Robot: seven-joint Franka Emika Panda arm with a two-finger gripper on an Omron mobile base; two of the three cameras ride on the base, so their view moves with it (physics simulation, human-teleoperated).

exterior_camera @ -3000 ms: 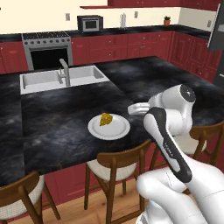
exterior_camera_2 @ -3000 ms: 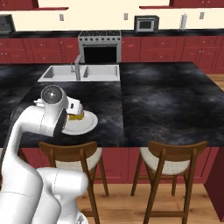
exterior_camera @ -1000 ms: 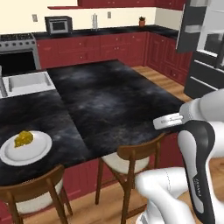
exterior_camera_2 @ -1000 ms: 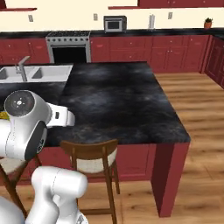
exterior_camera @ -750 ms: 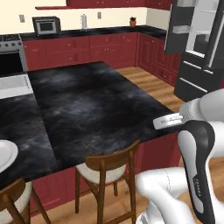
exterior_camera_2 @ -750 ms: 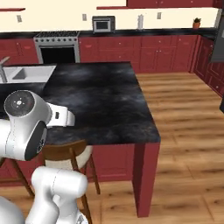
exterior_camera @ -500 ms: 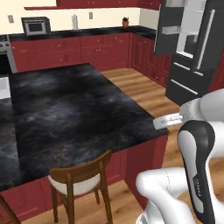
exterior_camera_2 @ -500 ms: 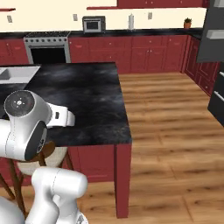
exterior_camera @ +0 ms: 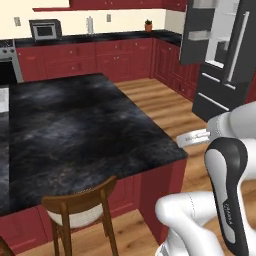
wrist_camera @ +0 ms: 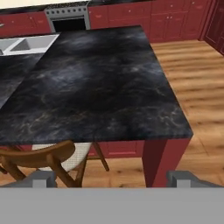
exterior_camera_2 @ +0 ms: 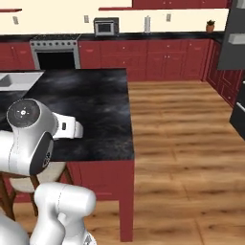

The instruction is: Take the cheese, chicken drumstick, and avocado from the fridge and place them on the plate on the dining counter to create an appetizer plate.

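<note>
The end effector [wrist_camera: 112,178] is open and carries nothing: in the hand view its two fingertips [wrist_camera: 40,179] stand wide apart at the bottom of the picture, with only floor, a chair [wrist_camera: 41,159] and the edge of the tabletop [wrist_camera: 96,83] between them.

The hand is tucked in close to the robot, at the near corner of the tabletop [exterior_camera: 75,130], and looks down and across its black surface. A sink [wrist_camera: 26,43] is set into the far end of that surface.

The fridge [exterior_camera: 220,55] stands ahead and to the right in the left base view, across a stretch of wooden floor [exterior_camera_2: 186,143], well apart from the end effector. Its door is open; pale shelves and door bins are visible, along with a long white handle [exterior_camera: 235,47]. In the right base view a dark edge of the fridge [exterior_camera_2: 238,72] appears at the right border. The foods inside are too small or too hidden to identify, so their shelf positions cannot be stated.

Judgement: the current step is the approach to the fridge for a food item. The deciding relation is that the fridge lies forward and to the right of the hand, beyond the arm's apparent reach. The base therefore needs to close that gap and face the open compartment before any reach begins.

Risk: the open door projects into the approach path.
</note>
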